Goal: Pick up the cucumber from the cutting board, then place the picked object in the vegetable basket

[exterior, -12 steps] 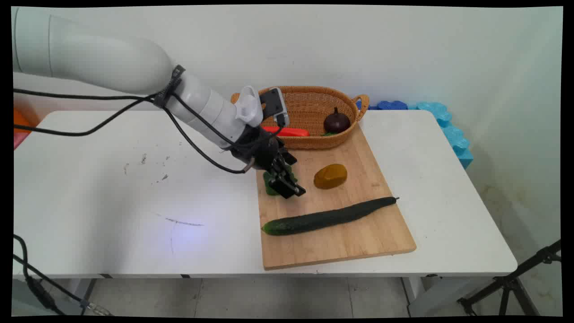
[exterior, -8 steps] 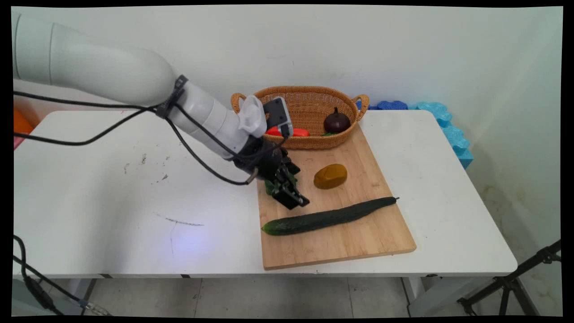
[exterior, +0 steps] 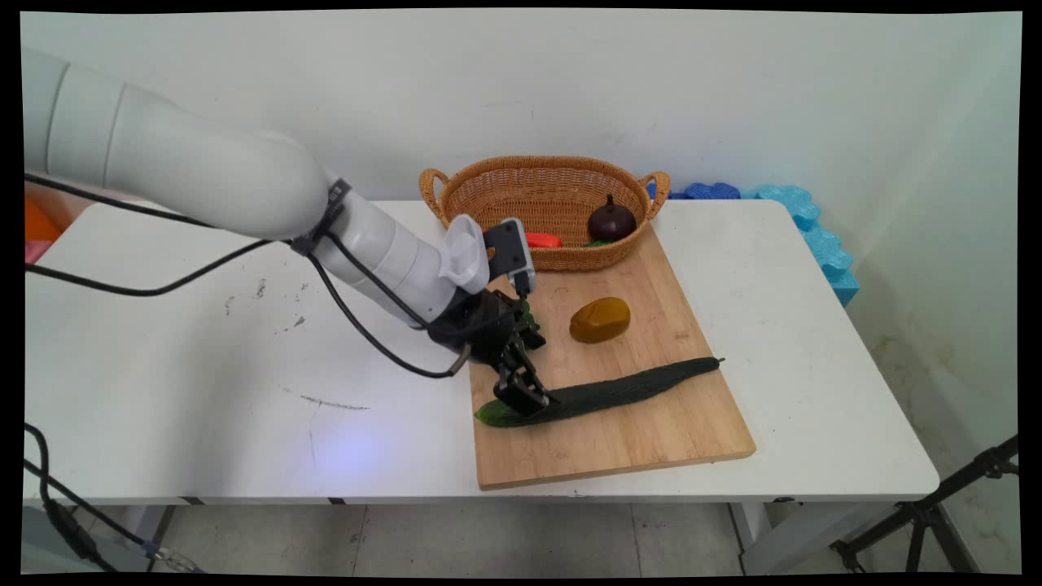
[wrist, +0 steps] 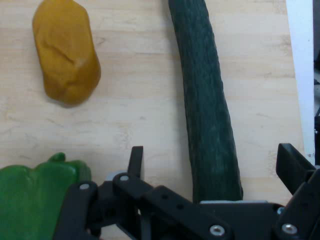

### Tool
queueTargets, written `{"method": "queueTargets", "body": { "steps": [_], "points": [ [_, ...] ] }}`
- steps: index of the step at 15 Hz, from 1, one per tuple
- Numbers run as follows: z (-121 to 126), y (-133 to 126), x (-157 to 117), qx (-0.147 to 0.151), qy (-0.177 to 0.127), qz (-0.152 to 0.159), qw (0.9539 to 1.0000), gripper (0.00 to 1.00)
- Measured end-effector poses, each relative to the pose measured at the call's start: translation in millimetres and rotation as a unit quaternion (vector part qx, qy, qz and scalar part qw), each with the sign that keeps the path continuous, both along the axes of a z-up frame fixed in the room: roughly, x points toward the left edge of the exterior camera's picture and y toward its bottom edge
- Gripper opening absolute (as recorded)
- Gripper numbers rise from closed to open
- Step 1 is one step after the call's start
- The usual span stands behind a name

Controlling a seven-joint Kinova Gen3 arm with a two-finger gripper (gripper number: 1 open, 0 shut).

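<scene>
The black two-finger pincer (exterior: 525,396) has dropped from the green pepper-like vegetable (wrist: 35,197) to the long dark green cucumber (exterior: 598,392) near the wooden cutting board's (exterior: 651,431) left edge, fingers spread either side (not gripping yet).

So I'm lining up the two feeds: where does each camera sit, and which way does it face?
Main view: fixed above the table's near side, looking down across the table toward the wall; shows the white arm and its hand.
Hand view: mounted on the hand, looking down along the open fingers at the cutting board.
Shared: cucumber, yellow potato, green vegetable.
</scene>
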State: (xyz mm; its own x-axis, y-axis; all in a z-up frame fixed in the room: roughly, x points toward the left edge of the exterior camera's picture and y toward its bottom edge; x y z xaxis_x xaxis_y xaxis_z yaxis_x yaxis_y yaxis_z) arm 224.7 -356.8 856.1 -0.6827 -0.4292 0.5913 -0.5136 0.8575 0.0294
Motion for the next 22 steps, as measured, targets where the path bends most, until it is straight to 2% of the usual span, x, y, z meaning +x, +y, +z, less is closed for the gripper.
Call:
{"method": "queueTargets", "body": {
  "steps": [10, 11, 17, 22],
  "points": [
    [-31, 6, -9, -0.001, -0.014, -0.014, 0.9998, 1.0],
    [-33, 7, -9, 0.0, -0.015, -0.015, 0.9998, 0.0],
    [-42, 10, -9, 0.0, -0.02, -0.023, 0.9995, 0.0],
    [-35, 9, -8, -0.004, -0.016, -0.022, 0.9996, 0.0]
  ]
}}
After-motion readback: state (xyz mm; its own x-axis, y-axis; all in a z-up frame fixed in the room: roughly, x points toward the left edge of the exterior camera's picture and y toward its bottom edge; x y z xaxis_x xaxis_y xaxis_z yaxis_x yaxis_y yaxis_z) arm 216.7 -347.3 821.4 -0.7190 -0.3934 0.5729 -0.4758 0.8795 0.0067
